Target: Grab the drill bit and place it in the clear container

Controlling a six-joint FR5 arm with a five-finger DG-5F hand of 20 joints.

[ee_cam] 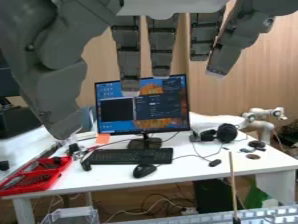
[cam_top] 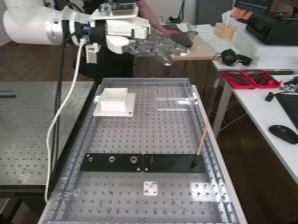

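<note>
Grey hand (cam_top: 151,47) hangs, fingers straight, near the bench's (cam_top: 159,136) far end.

At the high view's two o'clock, the clear container (cam_top: 174,109) looks glossy plastic; at ten, the white box (cam_top: 114,102) smooth, matt; at four, the stick (cam_top: 201,141) wooden.

Has a rounded white arm (cam_top: 32,24), a white cable (cam_top: 78,60), black cables (cam_top: 60,70) and a dark grey robot hand (cam_top: 154,49) with small screws (ee_cam: 30,47).
</note>
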